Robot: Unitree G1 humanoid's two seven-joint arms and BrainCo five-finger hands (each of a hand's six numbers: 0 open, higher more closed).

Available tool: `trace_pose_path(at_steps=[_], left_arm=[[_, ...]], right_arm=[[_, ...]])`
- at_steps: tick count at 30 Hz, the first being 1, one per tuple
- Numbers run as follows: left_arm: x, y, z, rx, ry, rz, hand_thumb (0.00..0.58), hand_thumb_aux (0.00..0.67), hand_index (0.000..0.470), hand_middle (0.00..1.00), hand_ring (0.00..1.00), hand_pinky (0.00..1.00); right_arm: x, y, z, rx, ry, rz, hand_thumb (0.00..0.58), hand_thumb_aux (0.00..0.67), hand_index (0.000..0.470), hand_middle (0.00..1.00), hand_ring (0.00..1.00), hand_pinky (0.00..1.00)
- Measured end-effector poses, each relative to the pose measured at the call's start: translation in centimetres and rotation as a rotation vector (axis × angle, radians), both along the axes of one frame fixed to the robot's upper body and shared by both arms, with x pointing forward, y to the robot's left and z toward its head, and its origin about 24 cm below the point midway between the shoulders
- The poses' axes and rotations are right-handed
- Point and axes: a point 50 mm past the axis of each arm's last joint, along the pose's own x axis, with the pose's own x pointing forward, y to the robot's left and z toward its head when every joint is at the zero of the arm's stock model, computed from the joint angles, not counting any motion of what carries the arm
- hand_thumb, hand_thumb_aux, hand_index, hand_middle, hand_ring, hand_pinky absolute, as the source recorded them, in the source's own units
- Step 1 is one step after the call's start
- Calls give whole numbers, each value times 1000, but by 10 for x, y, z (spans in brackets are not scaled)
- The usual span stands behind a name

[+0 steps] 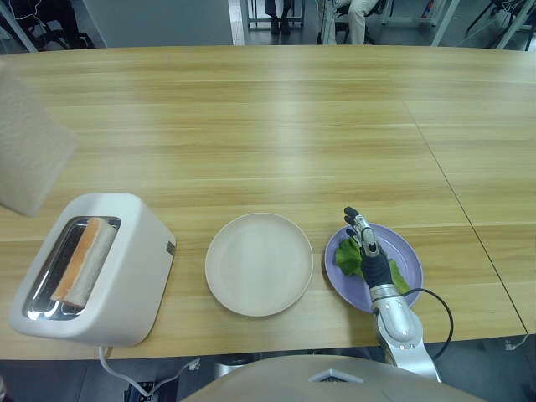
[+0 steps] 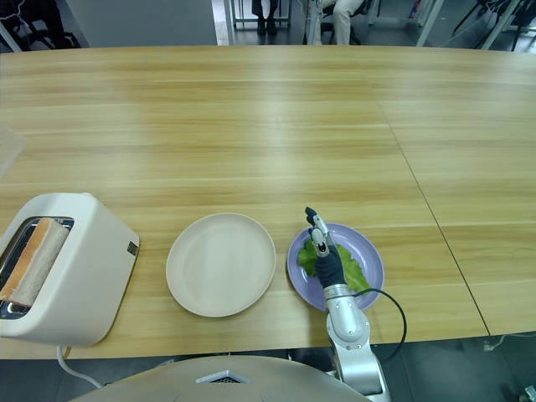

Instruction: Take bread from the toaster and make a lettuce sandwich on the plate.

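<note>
A white toaster [image 1: 109, 276] stands at the front left with bread [image 1: 84, 260] in its slot. To its right, an empty beige plate [image 1: 259, 264] lies in the middle. A purple plate [image 1: 406, 251] further right holds green lettuce [image 1: 346, 258]. My right hand [image 1: 366, 243] hovers just over the lettuce with its fingers stretched out forward, holding nothing. A pale, rough-textured slab like a bread slice [image 1: 25, 151] hangs close to the camera at the far left. What holds it is hidden.
The wooden table [image 1: 276, 126] stretches wide and bare beyond the plates. A black cable [image 1: 440, 301] loops from my right wrist near the table's front edge. The toaster's white cord [image 1: 117, 368] drops over that edge.
</note>
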Motion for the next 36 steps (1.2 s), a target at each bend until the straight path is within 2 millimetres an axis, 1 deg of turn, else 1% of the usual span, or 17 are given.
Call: trace_pose_path(at_steps=[3,6,13,18,21,24,27,32,36], left_arm=[[10,-12,-2,-65,-10,-99,580,670,460,1000,1000,1000],[21,-25,-10,-169,11,-205,580,670,460,1000,1000,1000],[38,-54,-38,-382,130,-395,580,670,460,1000,1000,1000],[50,-76,-64,-585,226,-504,580,670,460,1000,1000,1000],[54,-93,-81,-677,288,-560,580,670,460,1000,1000,1000],[55,-108,-97,-739,355,-595,580,670,460,1000,1000,1000],[59,-116,-112,-810,399,-598,580,670,460,1000,1000,1000],[66,-131,-152,-965,544,-591,580,670,460,1000,1000,1000],[68,-143,-169,-988,601,-593,580,670,460,1000,1000,1000]], right_arm=[[0,1,0,1,0,2,0,0,0,0,0,0],[1,1,0,0,-3,4,0,0,0,0,0,0],[6,2,4,-1,-26,7,0,0,0,0,0,0],[8,1,7,-10,-45,-4,0,0,0,0,0,0],[9,0,9,-18,-60,-12,0,0,0,0,0,0],[11,-1,19,-42,-122,-11,0,0,0,0,0,0],[13,0,29,-69,-188,1,0,0,0,0,0,0],[12,4,33,-108,-224,24,0,0,0,0,0,0],[12,7,37,-112,-250,39,0,0,0,0,0,0]])
